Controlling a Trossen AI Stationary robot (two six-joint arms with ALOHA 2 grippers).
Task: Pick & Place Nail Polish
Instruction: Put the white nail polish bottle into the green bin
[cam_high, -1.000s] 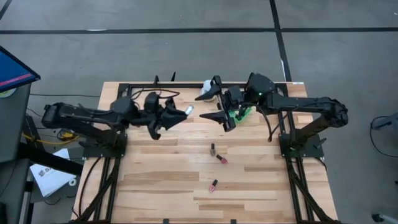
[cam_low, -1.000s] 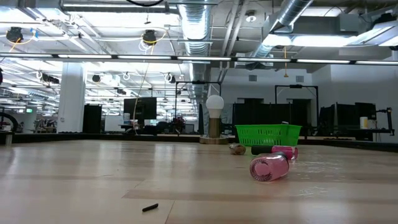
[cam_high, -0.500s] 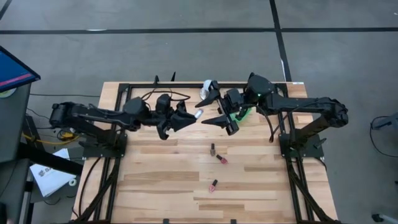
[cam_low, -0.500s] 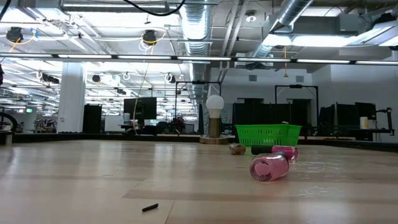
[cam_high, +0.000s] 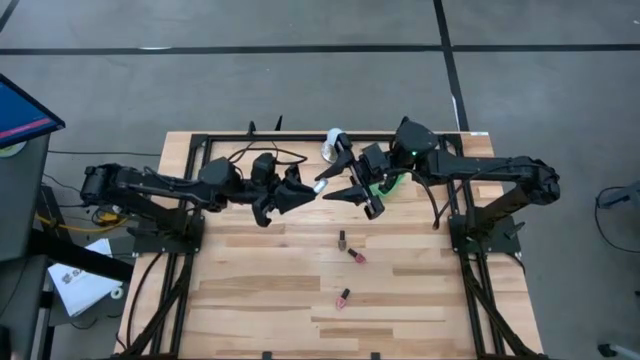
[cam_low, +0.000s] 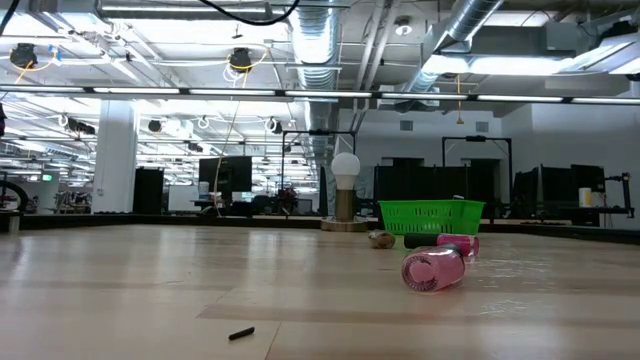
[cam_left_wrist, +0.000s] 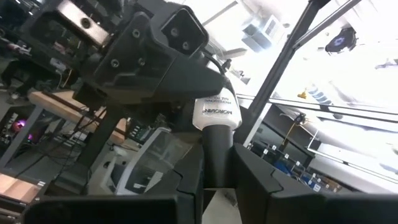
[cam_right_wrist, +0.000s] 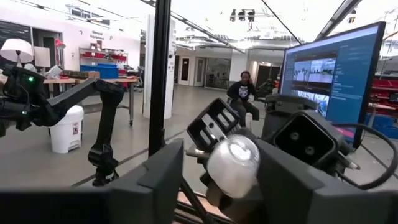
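Note:
My left gripper (cam_high: 300, 192) is shut on a white nail polish bottle (cam_high: 318, 185) above the table's far middle. In the left wrist view the bottle (cam_left_wrist: 216, 113) stands out past my fingers. My right gripper (cam_high: 343, 180) is open and faces it. Its two fingers stand on either side of the bottle's free end (cam_right_wrist: 233, 163); whether they touch it, I cannot tell. Three more bottles lie on their sides on the table: a dark one (cam_high: 342, 240) and two pink ones (cam_high: 355, 256) (cam_high: 343, 298). My left gripper pinches the bottle's dark cap (cam_left_wrist: 215, 158) between its two fingers. The fingers come level from the table's left and lie along the bottle. The white body sticks out beyond the fingertips toward the right gripper. The bottle is lifted clear of the table.
A green basket (cam_high: 388, 182) stands under my right arm at the far right and also shows in the low view (cam_low: 432, 215). A white-domed object (cam_high: 333, 140) stands at the far edge. A pink bottle (cam_low: 435, 270) lies nearest the low camera, and a small dark bit (cam_low: 240, 333) lies near the front.
My left gripper has carried the white bottle toward the table's right, up to my right gripper. My right gripper has moved a little toward the near edge and the bottle, so that its open fingers now flank the bottle's free end.

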